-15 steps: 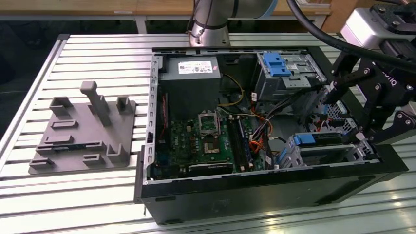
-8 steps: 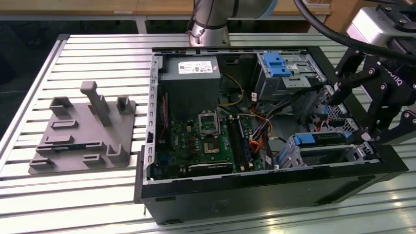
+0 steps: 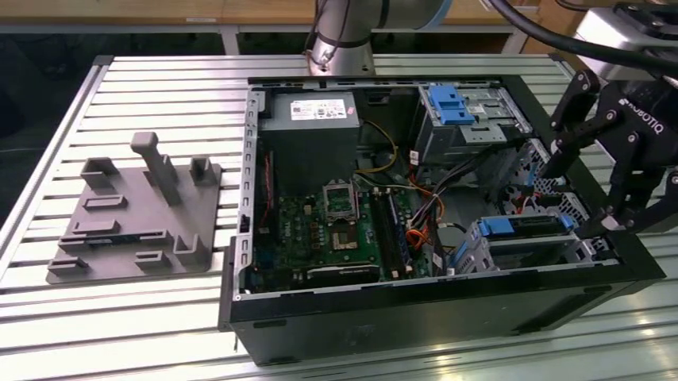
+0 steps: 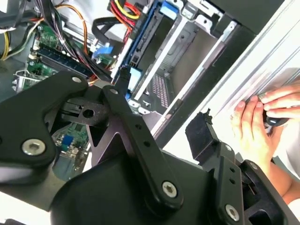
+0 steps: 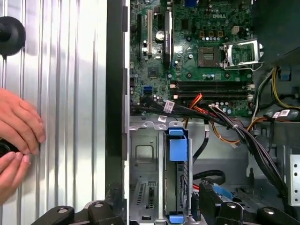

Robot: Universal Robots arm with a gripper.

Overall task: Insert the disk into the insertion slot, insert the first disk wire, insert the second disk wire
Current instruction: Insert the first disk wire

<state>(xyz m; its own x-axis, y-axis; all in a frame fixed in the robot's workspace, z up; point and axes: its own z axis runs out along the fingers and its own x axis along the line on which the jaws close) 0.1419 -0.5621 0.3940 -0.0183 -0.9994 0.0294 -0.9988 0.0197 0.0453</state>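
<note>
Tool [image 3: 577, 202], jaws spread, over the disk [image 3: 526, 225]

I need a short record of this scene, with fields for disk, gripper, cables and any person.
disk: sits in the insertion slot
gripper: jaws open, holding nothing, near the disk
cable bundle: passes beside the slot; plugged into the disk or not, cannot tell
hand: a person's, on the slatted table beside the computer case

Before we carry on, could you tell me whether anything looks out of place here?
Yes: a person's hand is on the table just outside the case, close to the open gripper. That looks odd so near a robot arm.
</note>
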